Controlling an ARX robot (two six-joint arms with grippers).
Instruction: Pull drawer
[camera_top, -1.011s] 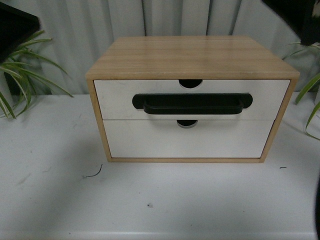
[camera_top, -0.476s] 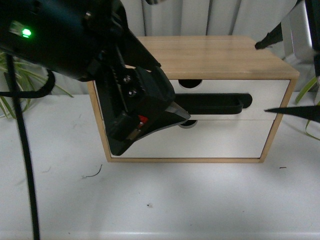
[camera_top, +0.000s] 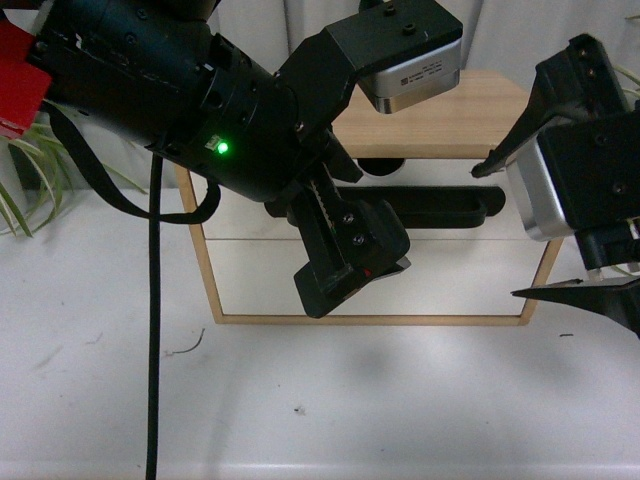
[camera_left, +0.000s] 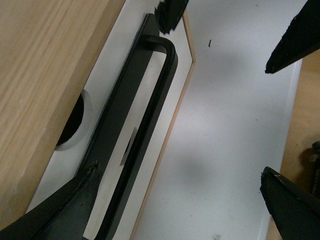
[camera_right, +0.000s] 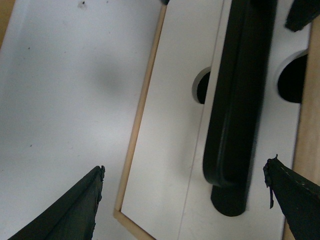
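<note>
Spread wide, both: left gripper (camera_left: 177, 170) just beside the black bar handle (camera_top: 450, 205), right gripper (camera_right: 184, 164) framing its end, apparently lining up a pull; drawer (camera_top: 235, 215) shut, flush in wooden cabinet (camera_top: 470, 110) on white table (camera_top: 300, 400).

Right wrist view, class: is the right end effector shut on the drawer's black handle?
No, the right end effector is open, its fingers spread much wider than the black handle.

Left arm (camera_top: 200, 110) blocks the drawer (camera_top: 440, 205) front; table (camera_top: 350, 400) before it lies open.
</note>
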